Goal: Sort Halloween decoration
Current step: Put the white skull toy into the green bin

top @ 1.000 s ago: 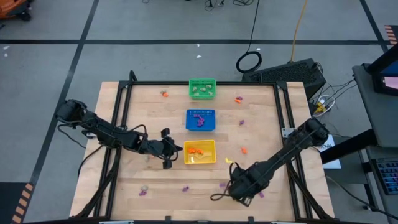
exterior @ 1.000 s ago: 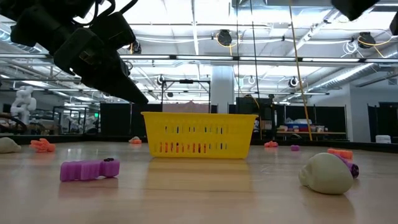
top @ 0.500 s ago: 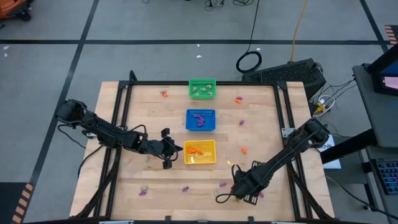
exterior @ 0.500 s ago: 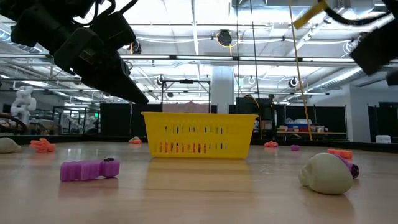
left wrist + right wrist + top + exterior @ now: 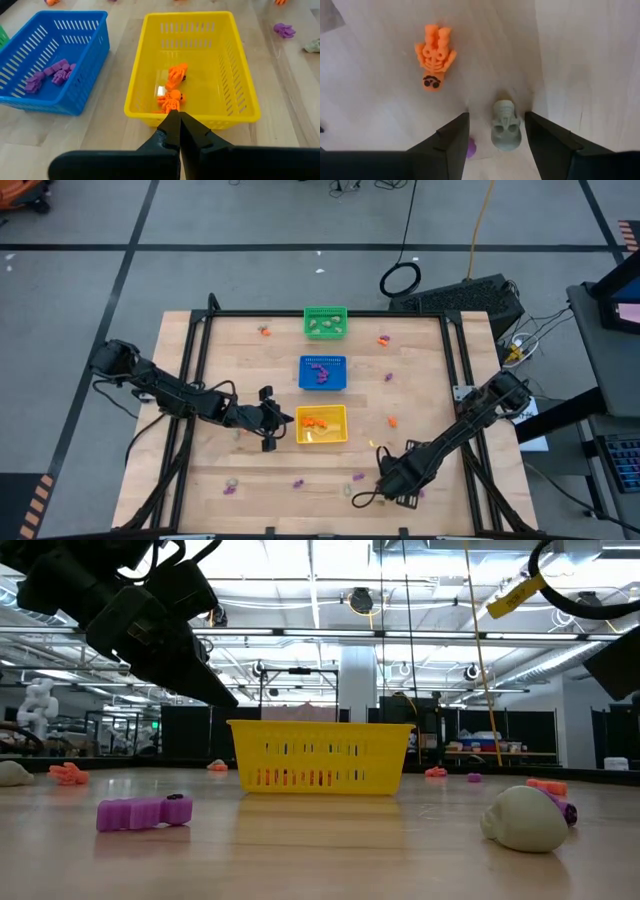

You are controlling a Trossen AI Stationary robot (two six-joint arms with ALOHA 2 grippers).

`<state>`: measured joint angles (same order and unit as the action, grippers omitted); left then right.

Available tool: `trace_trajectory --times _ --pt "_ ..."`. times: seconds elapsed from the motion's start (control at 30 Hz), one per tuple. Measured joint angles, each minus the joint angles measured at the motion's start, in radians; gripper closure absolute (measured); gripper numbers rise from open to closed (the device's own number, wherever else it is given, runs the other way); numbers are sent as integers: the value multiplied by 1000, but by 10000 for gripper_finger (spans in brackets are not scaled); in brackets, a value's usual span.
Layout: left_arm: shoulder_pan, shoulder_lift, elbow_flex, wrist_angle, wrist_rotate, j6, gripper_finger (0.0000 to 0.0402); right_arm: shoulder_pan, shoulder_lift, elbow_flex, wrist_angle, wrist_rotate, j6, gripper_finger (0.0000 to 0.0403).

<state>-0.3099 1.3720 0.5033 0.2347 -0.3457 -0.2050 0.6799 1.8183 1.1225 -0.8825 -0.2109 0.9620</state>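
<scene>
Now the right gripper (image 5: 496,135) hangs low over the wood table (image 5: 230,360) w/ jaws spread wide, nothing held. A pale beige-green skull trinket (image 5: 506,125) lies on the table right btwn its fingers (image 5: 454,142), touching neither. An orange skeleton trinket (image 5: 435,57) lies just ahead of the tips, apart from the skull; a purple bit (image 5: 471,148) peeks beside one finger. The left gripper (image 5: 179,131) waits pinched closed & empty, tips just short of the yellow basket (image 5: 240,95); two orange trinkets (image 5: 172,87) lie inside, straight ahead. A blue basket (image 5: 90,60) w/ purple trinkets (image 5: 50,77) stands beside it.
</scene>
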Motion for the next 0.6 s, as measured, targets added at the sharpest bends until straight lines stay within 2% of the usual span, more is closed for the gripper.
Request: trace_trajectory --times 0.6 --pt "-1 0 0 -12 0 -25 401 51 0 -3 -42 3 -41 220"
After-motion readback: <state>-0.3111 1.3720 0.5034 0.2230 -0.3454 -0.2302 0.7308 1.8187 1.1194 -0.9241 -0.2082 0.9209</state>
